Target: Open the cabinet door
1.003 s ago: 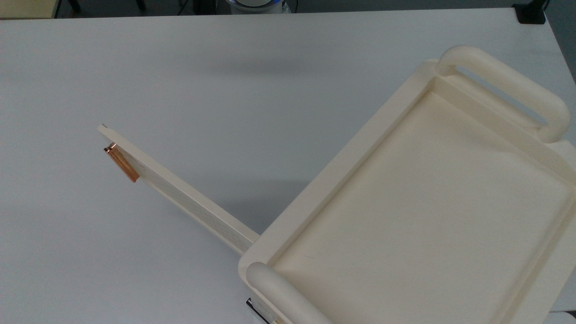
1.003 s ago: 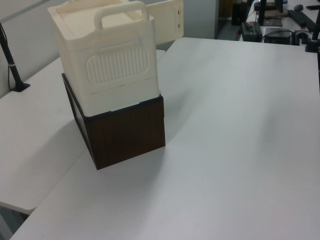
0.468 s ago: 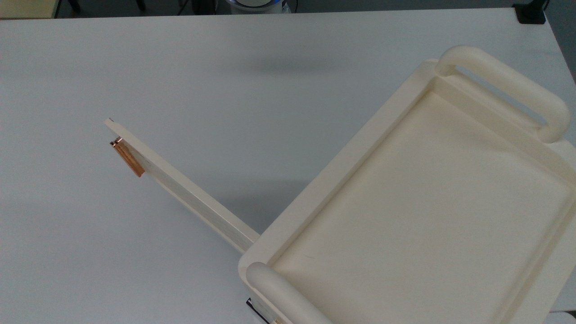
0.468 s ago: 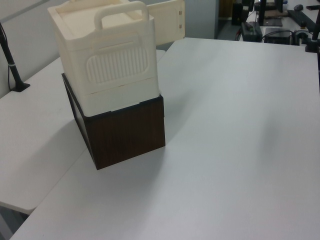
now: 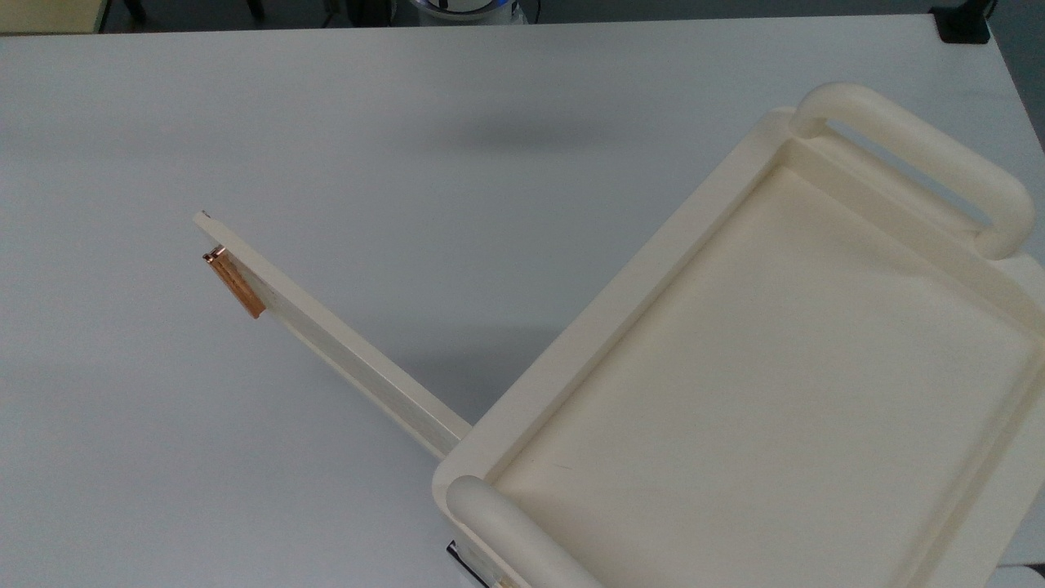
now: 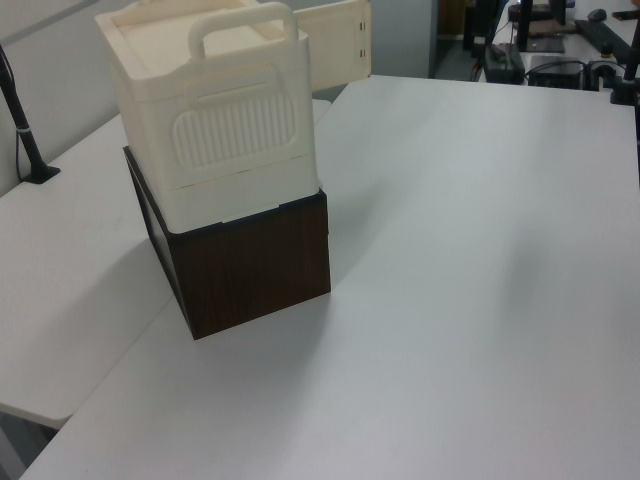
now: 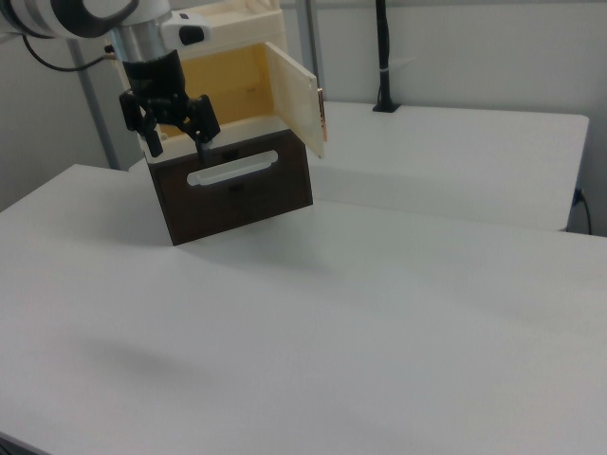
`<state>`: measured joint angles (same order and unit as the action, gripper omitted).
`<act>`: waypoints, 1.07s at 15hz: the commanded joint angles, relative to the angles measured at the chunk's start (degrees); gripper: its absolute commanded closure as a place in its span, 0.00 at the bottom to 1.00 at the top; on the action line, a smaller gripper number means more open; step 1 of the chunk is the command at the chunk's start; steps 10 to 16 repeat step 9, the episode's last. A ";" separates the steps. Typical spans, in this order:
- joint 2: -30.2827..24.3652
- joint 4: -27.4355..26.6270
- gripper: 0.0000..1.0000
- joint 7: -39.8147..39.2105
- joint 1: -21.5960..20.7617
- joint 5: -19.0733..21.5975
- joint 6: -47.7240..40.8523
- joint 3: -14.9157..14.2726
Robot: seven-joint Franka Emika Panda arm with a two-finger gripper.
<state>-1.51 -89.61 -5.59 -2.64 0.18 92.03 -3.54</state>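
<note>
The cabinet door (image 5: 326, 335) is a thin cream panel swung wide out from the cream cabinet (image 5: 759, 367), with a copper-brown strip (image 5: 234, 283) near its free end. In the left view the cabinet door (image 6: 340, 38) juts out behind the cabinet (image 6: 215, 110). In the right view the door (image 7: 296, 93) stands open and shows a yellowish inside. My gripper (image 7: 178, 144) hangs open at the right view's upper left, in front of the cabinet and left of the door, holding nothing.
The cabinet sits on a dark brown box (image 6: 250, 265) whose front carries a cream handle bar (image 7: 232, 166). Thick rounded handle bars (image 5: 922, 159) edge the recessed top. A wide white table (image 5: 367, 122) spreads around. A black post (image 7: 384, 57) stands behind.
The door's free end has swung a little closer to the cabinet, up and right in the top view. The faint shadow on the table has drifted right.
</note>
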 commanded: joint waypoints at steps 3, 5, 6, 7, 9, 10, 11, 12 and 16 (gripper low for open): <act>-0.16 -1.36 0.00 -0.56 -1.14 -2.82 1.49 -0.77; 0.02 -1.35 0.00 -0.30 -1.14 -2.73 1.84 -0.77; 0.02 -1.35 0.00 -0.30 -1.23 -2.81 1.75 -0.77; -0.07 -1.44 0.00 -0.21 -1.23 -2.73 1.58 -0.77; -0.07 -1.36 0.00 -0.30 -1.23 -2.82 1.58 -0.77; -0.07 -1.36 0.00 -0.30 -1.23 -2.82 1.58 -0.77; -0.07 -1.36 0.00 -0.30 -1.23 -2.82 1.58 -0.77; -0.07 -1.36 0.00 -0.30 -1.23 -2.82 1.58 -0.77; -0.07 -1.36 0.00 -0.30 -1.23 -2.82 1.58 -0.77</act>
